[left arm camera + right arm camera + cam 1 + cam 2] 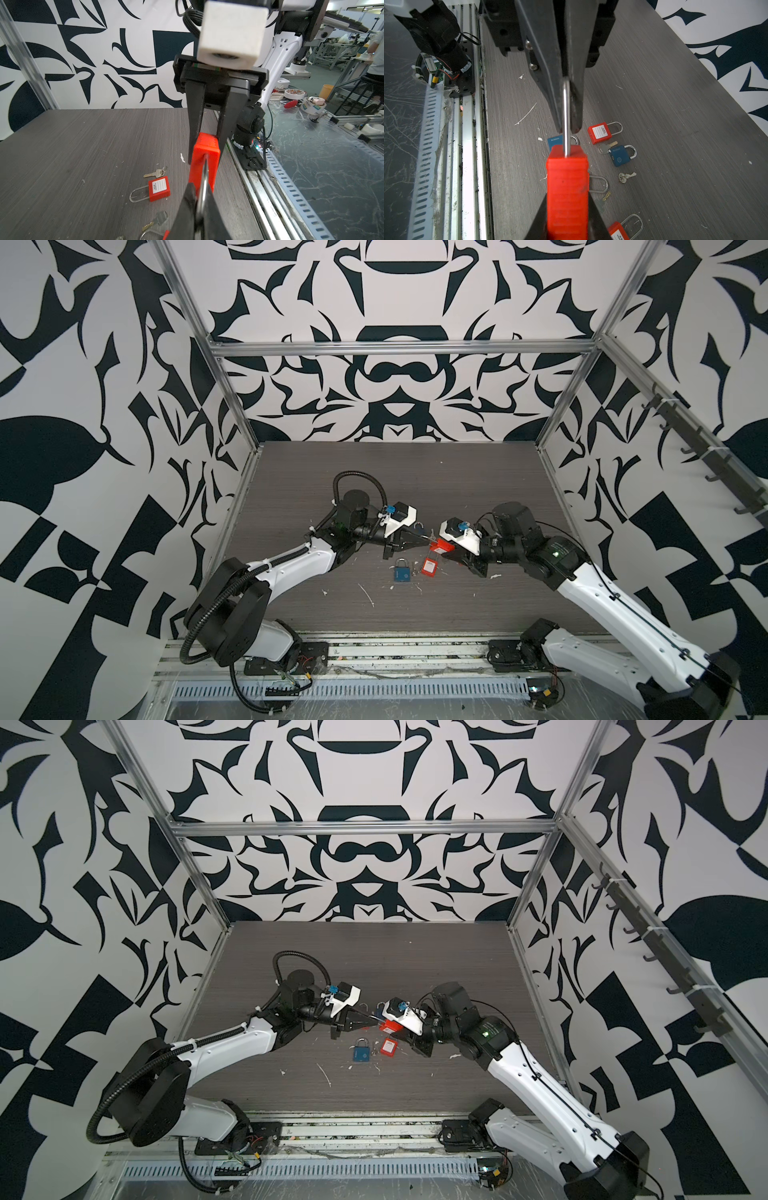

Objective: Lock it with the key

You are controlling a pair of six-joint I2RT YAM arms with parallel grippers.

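Evidently the left tool (568, 127) is there to steady the lock. Its fingers are pressed together on the steel shackle (566, 104), pinching the loop between them. The left arm reaches out low from its base, forearm stretched toward mid-bench and wrist about level, so the tool points sideways at its partner.

Straight beyond that tool's tips hangs the red padlock (566, 176), clear of the bench (415, 614). It lies on its side, with the shackle toward the left tool and its base toward the right one.

The right tool (206, 156) clamps the red body from two sides, its fingers parted only by the body's thickness. Its arm mirrors the left: elbow raised, but wrist tilted downward, tool aimed back at the left tool, the two nearly tip to tip.

Held from both ends like this, the lock cannot twist, which I judge suits pressing the shackle home or turning a key. Whether a key sits in the keyhole I cannot tell, because the base is hidden between the right tool's fingers. Below both tools, spare padlocks (402, 571) and loose keys (626, 176) lie on the bench.
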